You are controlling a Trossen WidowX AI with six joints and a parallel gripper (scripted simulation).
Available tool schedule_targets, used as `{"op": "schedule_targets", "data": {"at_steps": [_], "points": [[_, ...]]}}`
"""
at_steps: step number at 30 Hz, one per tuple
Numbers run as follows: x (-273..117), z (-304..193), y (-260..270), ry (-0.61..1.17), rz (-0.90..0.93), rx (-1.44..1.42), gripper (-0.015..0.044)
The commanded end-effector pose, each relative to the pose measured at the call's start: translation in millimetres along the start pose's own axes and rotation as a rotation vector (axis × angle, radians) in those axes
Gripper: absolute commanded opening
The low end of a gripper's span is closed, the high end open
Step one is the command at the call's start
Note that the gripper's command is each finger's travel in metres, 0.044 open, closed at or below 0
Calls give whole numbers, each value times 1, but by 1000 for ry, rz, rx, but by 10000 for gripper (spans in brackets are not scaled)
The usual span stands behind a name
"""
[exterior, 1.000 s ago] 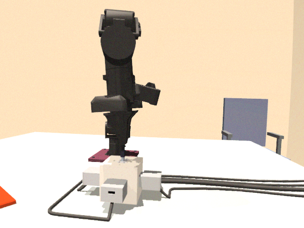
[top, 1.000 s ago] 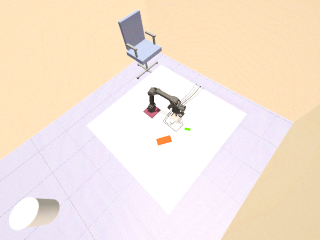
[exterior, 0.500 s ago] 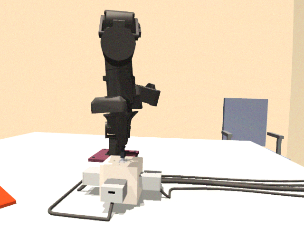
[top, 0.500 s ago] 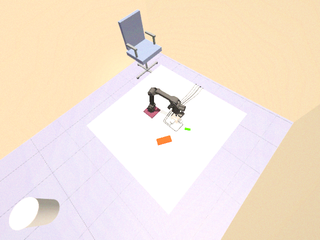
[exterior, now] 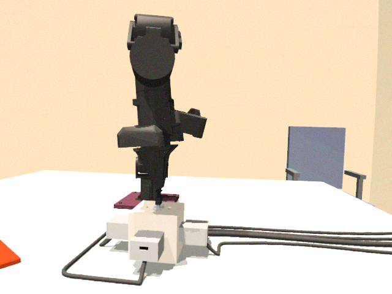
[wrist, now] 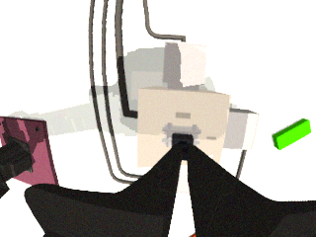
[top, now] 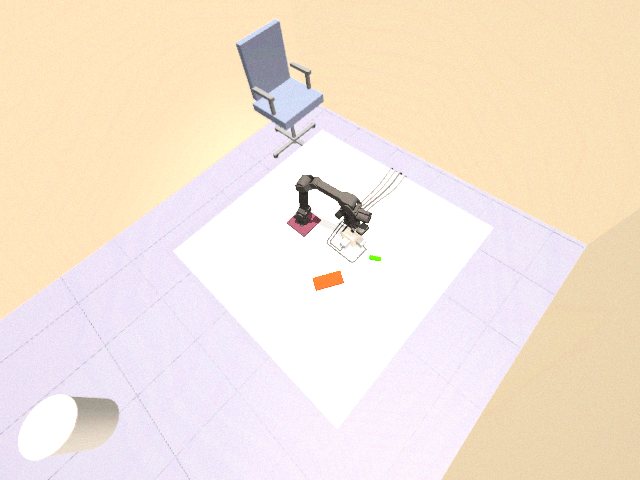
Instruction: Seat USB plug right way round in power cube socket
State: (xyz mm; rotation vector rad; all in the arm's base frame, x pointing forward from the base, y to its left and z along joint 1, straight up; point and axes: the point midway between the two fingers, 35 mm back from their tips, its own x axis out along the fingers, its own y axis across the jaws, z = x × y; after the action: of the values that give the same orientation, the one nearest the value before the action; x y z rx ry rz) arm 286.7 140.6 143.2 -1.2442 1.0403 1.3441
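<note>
A: Where's the plug [exterior: 158, 197] [wrist: 183, 139]?
B: Upright at the top of the cube [top: 353, 237] [exterior: 155, 234] [wrist: 158, 109], over the socket, with the gripper [top: 356, 227] [exterior: 155, 191] [wrist: 184, 150] clenched on it. I can't tell how deep it sits or which way round.
A: What crowds it?
B: In the wrist view, pale blocks jut from the cube: one [exterior: 196, 233] [wrist: 193, 64] at twelve o'clock, another [exterior: 146, 247] [wrist: 242, 129] at three. Cables [top: 385, 188] [exterior: 285, 234] [wrist: 119, 39] run from nine up towards eleven.
A: And farther out?
B: The green bar [top: 375, 257] [wrist: 291, 134] lies at three o'clock, apart from the blocks; the arm's red plate [top: 303, 231] [exterior: 126, 202] [wrist: 41, 138] is at nine. From above, the orange slab [top: 328, 280] [exterior: 7, 256] [wrist: 193, 235] lies at seven from the cube.
A: Does each view show all that?
B: No. The exterior view lacks the green bar, but shows a third block [exterior: 117, 228] at the cube's nine o'clock. Only the top view has the white cylinder [top: 67, 426].
A: What's hard to see?
B: The fingers cover the socket's six o'clock side in the wrist view, where the slab is just a sliver. From above, the arm hides the plug.
</note>
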Motion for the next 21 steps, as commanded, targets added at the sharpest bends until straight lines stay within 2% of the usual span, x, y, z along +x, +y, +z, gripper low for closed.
{"op": "schedule_targets", "data": {"at_steps": [1,21], "points": [[1,0,0,-4,1,-6,0],[3,0,0,-4,1,-6,0]]}}
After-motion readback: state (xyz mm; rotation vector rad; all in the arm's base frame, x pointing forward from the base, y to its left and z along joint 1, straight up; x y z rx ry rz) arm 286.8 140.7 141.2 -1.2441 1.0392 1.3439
